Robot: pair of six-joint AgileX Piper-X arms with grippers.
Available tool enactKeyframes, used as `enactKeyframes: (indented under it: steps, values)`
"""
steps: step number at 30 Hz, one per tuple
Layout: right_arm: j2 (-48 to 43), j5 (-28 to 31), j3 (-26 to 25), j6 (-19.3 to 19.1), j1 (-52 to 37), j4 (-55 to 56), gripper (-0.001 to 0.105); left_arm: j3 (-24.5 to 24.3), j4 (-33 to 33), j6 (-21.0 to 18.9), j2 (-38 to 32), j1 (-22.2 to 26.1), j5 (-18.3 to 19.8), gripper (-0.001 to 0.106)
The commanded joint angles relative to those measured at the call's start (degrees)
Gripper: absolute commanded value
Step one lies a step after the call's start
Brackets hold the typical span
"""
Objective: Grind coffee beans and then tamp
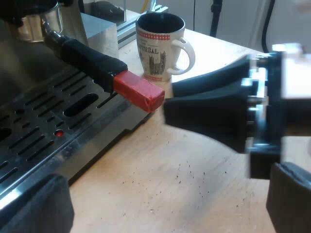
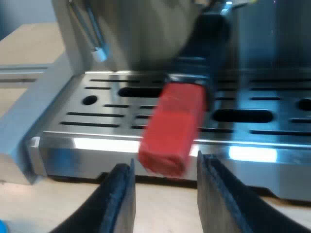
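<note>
Nearest of all: left jaws, spread wide, one dark finger (image 1: 39,206) over the front lip of the drip tray (image 1: 46,124), the other finger (image 1: 291,199) out over bare counter (image 1: 170,191), nothing between them, nothing gripped. Likewise on the other arm: right jaws parted, fingers (image 2: 119,199) flanking the tip of the red end (image 2: 172,128), a sliver of gap on each side, not closed on it.

Beyond those, largest first. Bulk of the espresso machine (image 2: 141,39), with its slotted steel drip tray and a bright front edge running straight across, low above the counter. Pale wooden counter, open and unobstructed from the tray's edge out to the mug (image 1: 163,43) and past it. Next, the metal holder (image 1: 36,24), locked into the machine's front above the tray. From it, the dark handle (image 1: 87,60), slanting out over the slots and past the tray's lip. Upright near the machine's corner, the mug: white, red chequered band under the rim, ear turned away from the machine, standing apart from the handle with clear wood between. At the handle's tip, the red end, overhanging the counter's open stretch, met head-on by the right arm's black fingertips. Smallest of all: loose dark coffee specks (image 1: 187,174) scattered on the wood just off the tray's edge.
</note>
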Motion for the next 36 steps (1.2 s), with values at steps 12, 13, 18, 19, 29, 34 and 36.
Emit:
enactKeyframes:
  steps: [12,13,18,19,29,34,36]
  values:
    - [2.5,4.0,-2.3,-1.1,-1.5,2.4,0.035,0.0,-1.0,0.0,0.0,-0.2,0.8,0.082]
    - [2.4,4.0,-2.3,-1.1,-1.5,2.4,0.035,0.0,-1.0,0.0,0.0,-0.2,0.8,0.082]
    - [1.9,4.0,-2.3,-1.5,-1.5,2.6,0.028,0.0,-1.0,0.0,0.0,-0.2,0.8,0.082]
    - [1.8,4.1,-2.3,-1.6,-1.5,2.6,0.02,0.0,-1.0,0.0,0.0,-0.2,0.8,0.082]
    - [0.3,5.8,-2.3,-4.4,-1.4,3.7,0.001,0.0,-1.0,0.0,0.0,-0.2,0.8,0.082]
    - [0.3,5.3,-2.3,-4.9,-2.6,3.6,0.001,0.0,-1.0,0.0,0.0,-0.2,0.8,0.082]
    - [0.3,5.3,-2.3,-4.9,-3.4,3.6,0.001,0.0,-1.0,0.0,0.0,-0.2,0.8,0.082]
